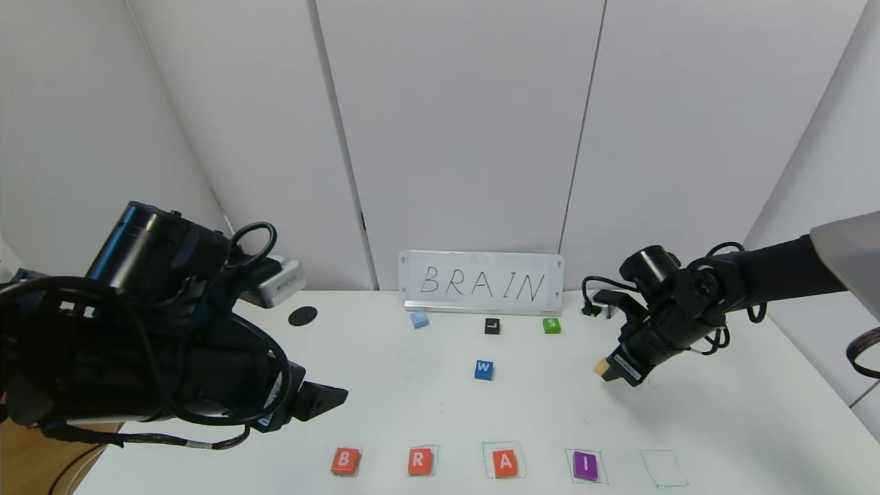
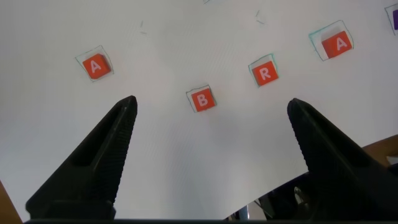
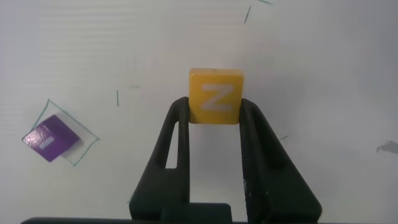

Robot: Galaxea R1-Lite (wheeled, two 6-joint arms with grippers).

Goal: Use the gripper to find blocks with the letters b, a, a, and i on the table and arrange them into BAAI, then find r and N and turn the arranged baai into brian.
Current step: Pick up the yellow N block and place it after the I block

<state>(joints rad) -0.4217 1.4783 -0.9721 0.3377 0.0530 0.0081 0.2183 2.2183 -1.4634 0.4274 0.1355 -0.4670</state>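
Right hand (image 1: 608, 372): you see it raised above the white worktop (image 1: 722, 426), tilted down, clamped on the small yellow square N block (image 3: 216, 97).
Left hand (image 2: 208, 112): jaws wide, holding nothing, hovering over the orange-red B block (image 2: 202, 100).

Tall, plain white wall panels (image 1: 454, 124) fill the upper half of the head view, split by thin dark vertical seams and angling inward at the far left and right. At centre, a white rectangular sign hand-lettered BRAIN (image 1: 481, 282) leans against them. A strip of brown wood (image 1: 34, 457), perhaps floor or furniture, shows at the lower left. The lighting is even and soft.
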